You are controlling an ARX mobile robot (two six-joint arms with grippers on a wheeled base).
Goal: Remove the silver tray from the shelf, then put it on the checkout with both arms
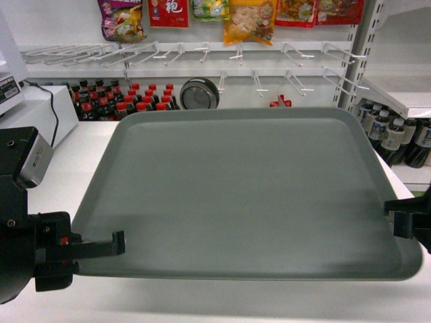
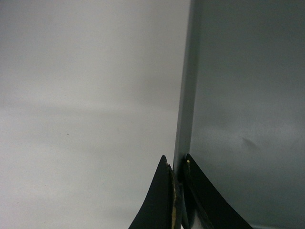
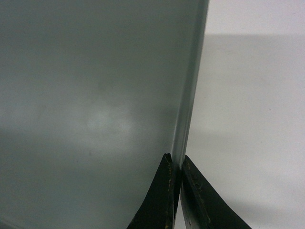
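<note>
One tray (image 1: 236, 188) and two pincers. The tray, grey-green with rounded corners and a low rim, has nothing in it; it sits over the white worktop (image 1: 81, 145), whether resting on it or held just above I cannot tell, though a shadow shows under its near edge. The left pincer (image 1: 120, 243) is clamped on the tray's left rim near the front corner; in the left wrist view its two black fingers (image 2: 159, 200) close on the rim from either side, with the tray (image 2: 248, 95) to the right and the worktop (image 2: 86, 95) to the left. The right pincer (image 1: 394, 208) is clamped on the right rim; in the right wrist view its fingers (image 3: 157, 200) pinch the edge, with the tray (image 3: 90, 95) to the left and the worktop (image 3: 252, 119) to the right. One silver-grey box (image 1: 32, 158) sits on the left arm, and a small red mark (image 1: 64, 240) shows near that pincer.

Behind the worktop stands a white shelf (image 1: 397, 101) with slotted uprights, and a rack of wire hooks (image 1: 202, 54) from which six snack packets (image 1: 249, 20) hang, all partly cut off by the top edge. Below it stand rows of dark red-capped bottles (image 1: 121, 101), too many and too crowded to count, and more dark bottles (image 1: 394, 134) at right. One round black scanner (image 1: 199, 93) stands behind the tray's far edge
</note>
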